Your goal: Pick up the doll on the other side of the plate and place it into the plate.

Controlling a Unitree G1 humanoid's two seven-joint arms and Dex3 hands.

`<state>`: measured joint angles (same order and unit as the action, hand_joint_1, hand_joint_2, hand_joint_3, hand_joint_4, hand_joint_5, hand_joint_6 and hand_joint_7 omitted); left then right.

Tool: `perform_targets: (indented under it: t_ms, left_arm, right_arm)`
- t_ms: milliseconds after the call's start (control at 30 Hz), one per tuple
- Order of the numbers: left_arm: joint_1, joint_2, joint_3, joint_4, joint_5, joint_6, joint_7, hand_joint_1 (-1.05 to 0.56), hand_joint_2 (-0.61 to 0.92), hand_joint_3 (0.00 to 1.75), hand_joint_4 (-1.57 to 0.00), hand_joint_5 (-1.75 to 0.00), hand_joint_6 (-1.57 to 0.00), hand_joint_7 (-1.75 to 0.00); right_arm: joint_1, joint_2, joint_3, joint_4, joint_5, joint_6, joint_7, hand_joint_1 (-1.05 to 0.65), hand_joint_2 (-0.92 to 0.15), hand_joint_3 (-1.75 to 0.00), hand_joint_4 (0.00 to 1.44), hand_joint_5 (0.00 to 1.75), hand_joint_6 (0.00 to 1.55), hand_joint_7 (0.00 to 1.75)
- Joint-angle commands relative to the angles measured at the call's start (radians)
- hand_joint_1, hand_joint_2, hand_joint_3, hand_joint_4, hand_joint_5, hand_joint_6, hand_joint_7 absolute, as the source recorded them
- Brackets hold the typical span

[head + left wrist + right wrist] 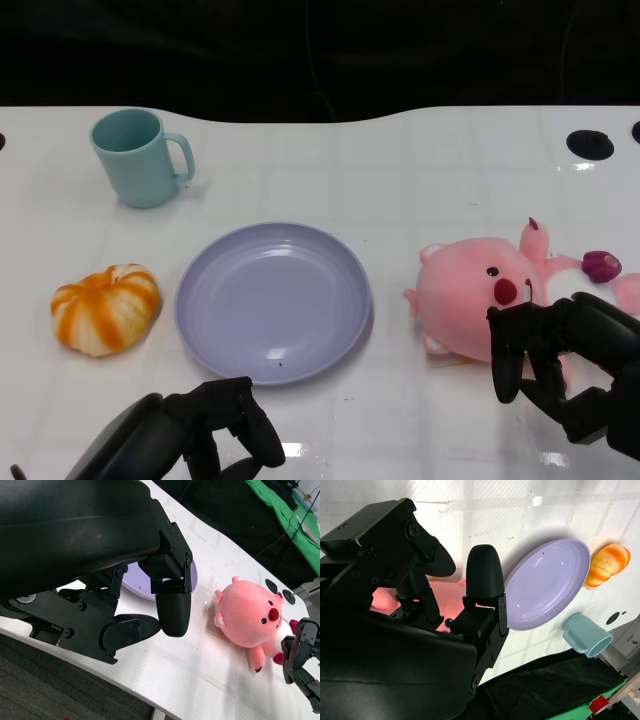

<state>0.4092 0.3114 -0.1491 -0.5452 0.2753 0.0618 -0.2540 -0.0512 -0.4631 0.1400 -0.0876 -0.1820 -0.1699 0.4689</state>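
Beside the plate [273, 300], right hand [560, 365] hovers closed over the doll [470, 295].

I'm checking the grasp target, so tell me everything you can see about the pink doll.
The pink doll is a soft plush animal with small round ears, a dark red nose, pink muzzle and a purple tuft near its body. It lies on its back on the white table, to the right of the purple plate and apart from it. The right hand hovers over its lower side, fingers closed; whether they touch it is unclear.
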Motion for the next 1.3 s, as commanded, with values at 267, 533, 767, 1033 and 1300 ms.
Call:
perform_targets:
  t_ms: [267,533,767,1033,1300]
  left_arm:
    - [-0.002,0.021,0.015,0.009,-0.007,-0.003,-0.011,-0.25,0.85,0.60,-0.64,-1.74,-0.63,-1.27]
    - [-0.004,0.021,0.014,0.011,-0.006,-0.007,-0.010,-0.27,0.85,0.59,-0.64,-1.74,-0.64,-1.27]
    - [-0.003,0.020,0.016,0.011,-0.013,-0.011,-0.011,-0.26,0.85,0.60,-0.64,-1.73,-0.64,-1.27]
    - [-0.001,0.022,0.017,0.007,-0.013,-0.005,-0.013,-0.27,0.85,0.60,-0.64,-1.74,-0.63,-1.28]
    - [-0.002,0.024,0.020,0.013,-0.011,-0.009,-0.014,-0.27,0.85,0.60,-0.65,-1.75,-0.62,-1.28]
  right_arm:
    - [-0.012,-0.003,0.004,-0.010,-0.007,0.005,0.001,0.01,-0.40,-1.33,0.83,1.75,0.74,1.52]
    - [-0.010,-0.006,0.003,-0.006,-0.006,-0.009,-0.001,0.00,-0.40,-1.32,0.83,1.75,0.73,1.52]
    - [-0.010,-0.005,0.002,-0.015,-0.002,0.005,0.003,0.01,-0.40,-1.32,0.82,1.75,0.74,1.51]
    - [-0.011,-0.002,0.001,-0.015,-0.002,-0.001,-0.002,0.01,-0.39,-1.32,0.83,1.75,0.75,1.51]
    - [-0.011,0.031,-0.019,-0.017,0.039,-0.008,-0.023,0.00,-0.48,-0.98,0.77,1.26,0.79,0.83]
